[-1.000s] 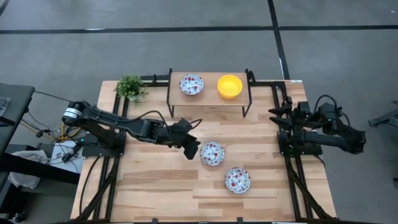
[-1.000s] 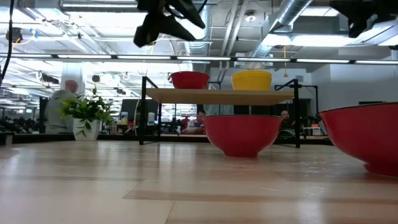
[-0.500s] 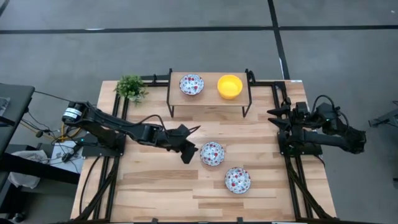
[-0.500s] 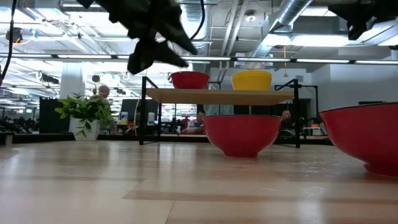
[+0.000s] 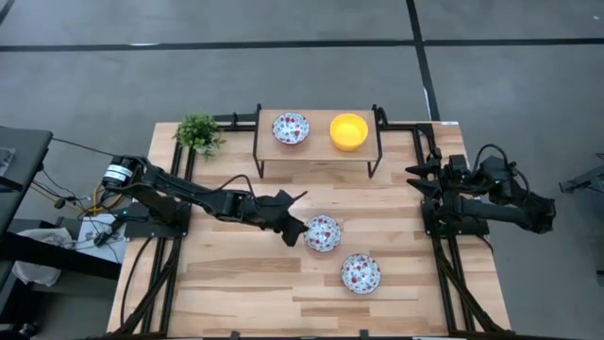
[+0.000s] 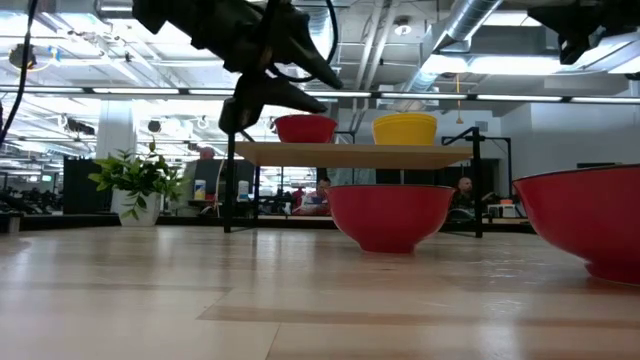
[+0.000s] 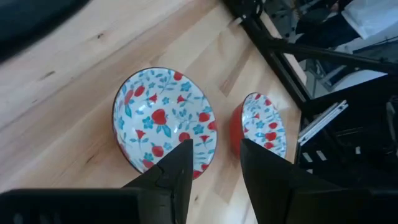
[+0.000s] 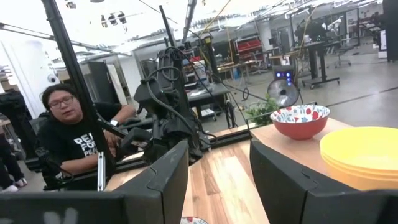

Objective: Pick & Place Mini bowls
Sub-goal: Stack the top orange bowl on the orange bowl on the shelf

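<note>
The left gripper (image 5: 294,229) hangs just beside the near floral bowl (image 5: 322,232) on the bench (image 5: 236,274), jaws parted and empty, still short of its rim and above it. The right gripper (image 5: 416,179), jaws apart, waits well away at the bench's edge.

Glossy floral bowls (image 5: 322,232); matt wood table (image 5: 236,274).

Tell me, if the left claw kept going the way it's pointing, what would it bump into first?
Probably the nearer floral bowl on the table. The left claw is open and hangs above and just short of it, fingers aimed at the bowl's near rim. The second floral bowl sits beyond it. How high the claw hangs is hard to judge.
</note>
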Available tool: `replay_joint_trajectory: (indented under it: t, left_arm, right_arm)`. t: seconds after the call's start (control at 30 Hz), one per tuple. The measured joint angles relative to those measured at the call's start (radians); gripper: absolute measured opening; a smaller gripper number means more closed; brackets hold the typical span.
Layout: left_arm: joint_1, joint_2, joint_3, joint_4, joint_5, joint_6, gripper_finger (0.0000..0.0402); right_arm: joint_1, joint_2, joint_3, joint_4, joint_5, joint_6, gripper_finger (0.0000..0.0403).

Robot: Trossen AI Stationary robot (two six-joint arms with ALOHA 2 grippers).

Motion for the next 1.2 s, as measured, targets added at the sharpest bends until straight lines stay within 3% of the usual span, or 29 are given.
replay_joint_trajectory:
  t: [0.57, 0.87, 1.2]
  left_arm:
    - [-0.003, -0.039, 0.035, 0.086, -0.089, -0.054, 0.0131]
    - [0.013, 0.018, 0.288, -0.363, -0.106, -0.065, 0.0131]
    - [0.099, 0.187, 0.338, -0.456, 0.034, -0.201, 0.0131]
  right_arm:
    - [0.0, 0.0, 0.0, 0.0, 0.001, 0.0, 0.0159]
    - [0.0, 0.0, 0.001, 0.001, 0.047, -0.001, 0.0159]
    - [-0.002, 0.0, 0.001, -0.001, 0.082, -0.002, 0.0159]
